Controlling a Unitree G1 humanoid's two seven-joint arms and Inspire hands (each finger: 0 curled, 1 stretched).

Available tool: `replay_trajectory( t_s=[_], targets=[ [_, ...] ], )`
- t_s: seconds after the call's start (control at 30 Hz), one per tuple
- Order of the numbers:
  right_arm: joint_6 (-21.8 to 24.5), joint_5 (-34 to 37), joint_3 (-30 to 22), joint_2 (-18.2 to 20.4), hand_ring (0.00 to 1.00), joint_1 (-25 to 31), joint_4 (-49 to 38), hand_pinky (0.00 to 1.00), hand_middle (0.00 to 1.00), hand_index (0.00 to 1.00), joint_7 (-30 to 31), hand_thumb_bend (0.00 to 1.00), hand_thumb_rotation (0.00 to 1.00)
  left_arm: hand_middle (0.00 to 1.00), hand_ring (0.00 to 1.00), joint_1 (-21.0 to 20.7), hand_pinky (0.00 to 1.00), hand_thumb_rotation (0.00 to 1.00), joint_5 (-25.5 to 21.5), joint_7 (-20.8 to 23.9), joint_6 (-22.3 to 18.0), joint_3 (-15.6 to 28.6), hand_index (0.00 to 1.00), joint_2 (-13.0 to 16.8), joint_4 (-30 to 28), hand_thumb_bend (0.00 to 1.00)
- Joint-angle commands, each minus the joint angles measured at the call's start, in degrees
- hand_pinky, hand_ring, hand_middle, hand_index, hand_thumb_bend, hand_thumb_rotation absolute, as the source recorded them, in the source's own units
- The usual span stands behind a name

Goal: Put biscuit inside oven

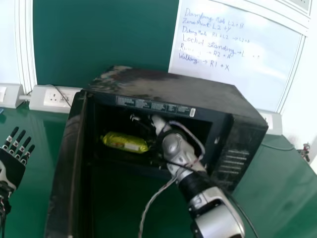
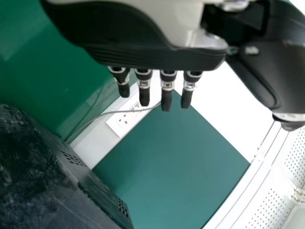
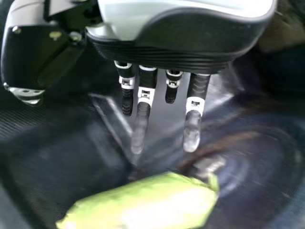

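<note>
The biscuit (image 1: 125, 142) lay inside the oven (image 1: 168, 89). I had the right hand (image 3: 190, 43) in the cavity, released, its fingers extended and apart from the wrapper. The left hand (image 1: 12, 166) was idle at the head view's left, fingers straight.

Placement was, in my judgement, complete; withdrawal remained. Caution: a low or sideways exit could have dragged the biscuit toward the opening. The cable (image 1: 153, 198) beside the right arm (slack, and looped near the wrist) could have snagged on the oven's edge or the open door (image 1: 67, 168), shifting the oven.

The table (image 1: 277, 173) was green and glossy. Behind it stood a green panel (image 1: 104, 34), a handwritten whiteboard (image 1: 237, 84) and a wall socket (image 1: 57, 97).
</note>
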Motion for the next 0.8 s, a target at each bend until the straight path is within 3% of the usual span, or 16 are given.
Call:
replay_trajectory(
  t_s=[0.0,0.07,0.23,0.27,0.37,0.5,0.53,0.6,0.63,0.7,0.77],
  targets=[
    [2.21,-0.06,0.01,-1.09,0.54,2.7,-4.28,0.4,0.63,0.87,1.4,0.88,0.39,1.0,1.0,-0.68,1.0,0.24,0.63,-0.9,-0.6,-0.45,1.0,0.57,0.62,0.5],
    [4.44,-0.77,0.41,-1.44,0.64,4.8,-9.45,0.49,0.7,0.85,1.92,0.86,0.4,1.0,1.0,-0.78,1.0,0.24,1.13,-1.37,-0.72,-0.48,1.0,0.74,1.08,0.49],
    [8.75,-0.66,-0.67,-1.56,0.61,10.88,-21.9,0.47,0.67,0.83,1.94,0.81,0.35,1.0,1.0,-1.05,1.0,0.23,0.87,-1.33,-0.52,-0.18,1.0,0.86,1.76,0.5],
    [9.29,-0.63,-0.73,-1.73,0.64,12.12,-24.35,0.5,0.7,0.84,2.22,0.79,0.36,1.0,1.0,-1.1,1.0,0.24,0.94,-1.58,-0.54,-0.14,1.0,0.95,2.0,0.5],
    [9.48,-0.77,-0.5,-2.33,0.57,15.43,-29.9,0.44,0.65,0.79,2.62,0.75,0.34,1.0,1.0,-1.21,1.0,0.22,1.23,-2.87,-0.88,0.03,1.0,1.15,3.04,0.51],
    [10.75,-0.84,-0.61,-2.29,0.51,18.08,-33.84,0.38,0.61,0.8,2.45,0.74,0.34,1.0,1.0,-1.34,1.0,0.2,1.66,-3.46,-0.85,0.13,1.0,1.38,3.69,0.55],
    [10.92,-0.98,-0.55,-2.33,0.56,18.4,-34.27,0.42,0.65,0.8,2.36,0.74,0.34,1.0,1.0,-1.38,1.0,0.21,1.74,-3.33,-0.8,0.14,1.0,1.33,3.68,0.55],
    [11.33,-1.26,-0.59,-2.38,0.59,19.13,-35.7,0.43,0.67,0.8,2.03,0.74,0.34,1.0,1.0,-1.43,1.0,0.21,1.87,-3.52,-0.77,0.23,1.0,1.36,4.01,0.54],
    [12.03,-1.39,-0.71,-2.26,0.51,19.46,-36.58,0.37,0.6,0.77,1.91,0.74,0.34,1.0,1.0,-1.49,1.0,0.21,1.66,-3.21,-0.69,0.31,1.0,1.25,3.99,0.55],
    [13.45,-1.62,-0.9,-2.04,0.48,20.52,-39.11,0.34,0.58,0.74,1.79,0.75,0.33,1.0,1.0,-1.51,1.0,0.21,1.87,-3.27,-0.62,0.33,1.0,1.31,4.1,0.56],
    [14.78,-2.13,-0.77,-1.98,0.38,22.03,-42.18,0.27,0.51,0.77,1.81,0.75,0.33,1.0,1.0,-1.52,1.0,0.21,1.9,-3.88,-0.79,0.4,1.0,1.3,4.29,0.55]
  ],
)
